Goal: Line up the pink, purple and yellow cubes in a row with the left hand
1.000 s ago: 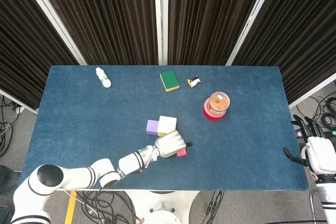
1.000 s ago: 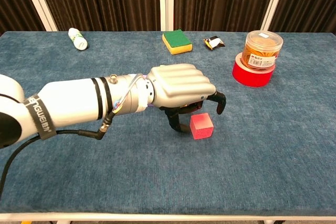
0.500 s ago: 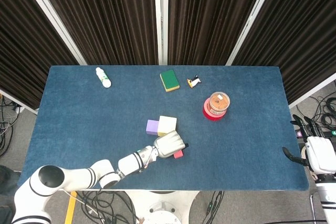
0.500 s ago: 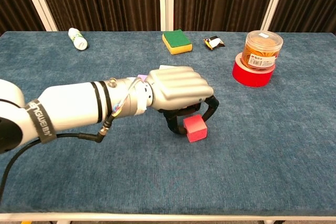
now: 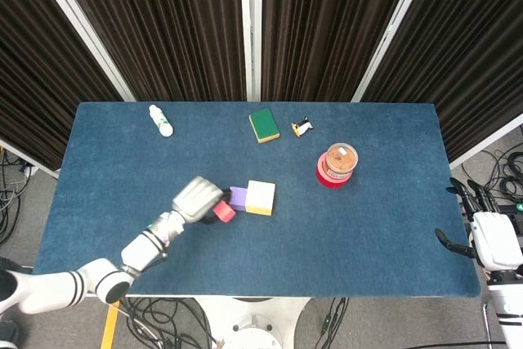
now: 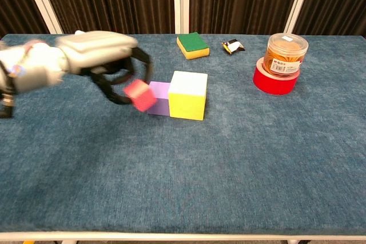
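My left hand (image 5: 197, 199) (image 6: 97, 51) holds the pink cube (image 5: 225, 212) (image 6: 139, 95) between its fingers, lifted just left of the purple cube (image 5: 238, 196) (image 6: 158, 98). The purple cube sits against the left side of the larger yellow cube (image 5: 261, 197) (image 6: 187, 94), which has a white top. The hand and pink cube look motion-blurred in the chest view. My right hand (image 5: 490, 239) hangs off the table's right edge with fingers apart, holding nothing.
A green sponge (image 5: 264, 125) (image 6: 193, 45) and a small wrapped packet (image 5: 302, 127) (image 6: 232, 46) lie at the back. A clear jar on a red tape roll (image 5: 336, 165) (image 6: 281, 64) stands at the right. A white bottle (image 5: 161, 120) (image 6: 82, 34) lies at the back left.
My left hand gripped the pink cube, lifted it and carried it leftward from in front of the yellow cube to the left side of the purple cube.
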Tool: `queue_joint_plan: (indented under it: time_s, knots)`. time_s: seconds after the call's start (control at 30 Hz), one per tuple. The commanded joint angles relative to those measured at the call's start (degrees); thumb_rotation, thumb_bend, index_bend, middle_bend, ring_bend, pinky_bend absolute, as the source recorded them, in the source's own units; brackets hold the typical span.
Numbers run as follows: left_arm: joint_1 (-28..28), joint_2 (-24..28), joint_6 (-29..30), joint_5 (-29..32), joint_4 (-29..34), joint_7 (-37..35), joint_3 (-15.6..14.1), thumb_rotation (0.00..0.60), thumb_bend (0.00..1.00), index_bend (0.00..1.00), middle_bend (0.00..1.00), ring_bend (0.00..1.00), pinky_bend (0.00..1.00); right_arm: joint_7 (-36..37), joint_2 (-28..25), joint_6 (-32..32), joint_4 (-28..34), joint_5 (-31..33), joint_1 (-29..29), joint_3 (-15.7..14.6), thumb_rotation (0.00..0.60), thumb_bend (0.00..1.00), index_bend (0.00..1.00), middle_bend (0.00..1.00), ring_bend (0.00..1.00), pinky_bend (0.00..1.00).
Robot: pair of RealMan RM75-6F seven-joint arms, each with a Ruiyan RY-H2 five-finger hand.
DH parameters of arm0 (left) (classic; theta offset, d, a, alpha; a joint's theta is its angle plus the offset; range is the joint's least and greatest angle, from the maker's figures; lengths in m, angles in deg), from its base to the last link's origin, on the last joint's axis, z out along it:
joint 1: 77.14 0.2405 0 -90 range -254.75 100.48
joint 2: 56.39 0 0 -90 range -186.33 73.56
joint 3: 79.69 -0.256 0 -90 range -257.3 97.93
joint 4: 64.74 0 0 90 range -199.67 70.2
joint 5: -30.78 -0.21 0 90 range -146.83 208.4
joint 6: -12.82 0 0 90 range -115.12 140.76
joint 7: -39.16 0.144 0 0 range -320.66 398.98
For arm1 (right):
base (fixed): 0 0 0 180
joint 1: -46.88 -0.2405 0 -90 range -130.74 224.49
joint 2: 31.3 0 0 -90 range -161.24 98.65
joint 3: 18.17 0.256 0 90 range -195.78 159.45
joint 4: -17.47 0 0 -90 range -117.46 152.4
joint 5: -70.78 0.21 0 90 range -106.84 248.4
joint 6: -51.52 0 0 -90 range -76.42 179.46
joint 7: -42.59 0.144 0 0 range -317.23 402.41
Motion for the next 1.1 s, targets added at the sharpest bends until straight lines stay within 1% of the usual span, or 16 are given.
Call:
queue_joint_plan:
  time_s: [0.03, 0.13, 0.27, 0.37, 0.43, 0.5, 0.7, 0.93, 1.1]
  knots:
    - [2.4, 1.8, -1.9, 8.5, 1.1, 0.0, 1.4, 0.600, 0.28, 0.53, 0.92, 0.95, 1.00, 0.0, 0.1, 0.2, 0.1, -0.3, -0.2, -0.1, 0.600, 0.17, 0.02, 0.20, 0.00, 0.08]
    - [1.9, 1.0, -4.4, 14.4, 0.2, 1.9, 2.6, 0.600, 0.28, 0.53, 0.92, 0.95, 1.00, -0.1, 0.2, 0.7, 0.2, -0.8, -0.6, -0.3, 0.600, 0.17, 0.02, 0.20, 0.00, 0.08]
    - [1.1, -1.5, -5.3, 22.0, -1.9, 4.8, 4.6, 0.600, 0.28, 0.52, 0.92, 0.94, 1.00, -0.6, 0.1, 2.3, 0.2, -2.0, -1.6, -1.0, 0.600, 0.17, 0.02, 0.20, 0.00, 0.08]
    - [0.1, -3.2, -6.1, 27.3, -3.2, 6.5, 6.1, 0.600, 0.28, 0.52, 0.92, 0.94, 1.00, -1.4, 0.2, 3.5, 0.4, -3.7, -2.5, -1.8, 0.600, 0.17, 0.02, 0.18, 0.00, 0.07]
    - [-0.7, -4.3, -6.2, 30.2, -4.3, 7.9, 6.8, 0.600, 0.28, 0.52, 0.92, 0.94, 1.00, -2.2, 0.3, 3.8, 0.5, -4.6, -2.9, -2.1, 0.600, 0.17, 0.01, 0.15, 0.00, 0.04]
    - [-1.2, -5.0, -6.2, 31.9, -5.0, 8.9, 7.2, 0.600, 0.28, 0.52, 0.92, 0.94, 1.00, -3.0, 0.7, 3.8, 0.5, -5.5, -3.1, -2.4, 0.600, 0.17, 0.01, 0.13, 0.00, 0.01]
    - [-3.3, -6.7, -6.5, 35.9, -6.2, 12.9, 7.4, 0.600, 0.28, 0.52, 0.92, 0.94, 1.00, -5.4, 2.2, 3.5, 0.0, -5.7, -3.3, -2.8, 0.600, 0.17, 0.00, 0.10, 0.00, 0.00]
    - [-5.1, -7.4, -4.3, 41.5, -4.4, 17.2, 8.5, 0.600, 0.28, 0.52, 0.92, 0.94, 1.00, -4.8, 2.4, 3.3, -0.2, -4.9, -3.0, -3.1, 0.600, 0.17, 0.00, 0.10, 0.00, 0.00]
    - [-6.2, -7.9, -3.7, 44.1, -3.7, 18.8, 9.1, 0.600, 0.28, 0.52, 0.92, 0.94, 1.00, -4.2, 2.1, 3.1, -0.2, -4.6, -2.8, -3.3, 0.600, 0.17, 0.00, 0.10, 0.00, 0.00]
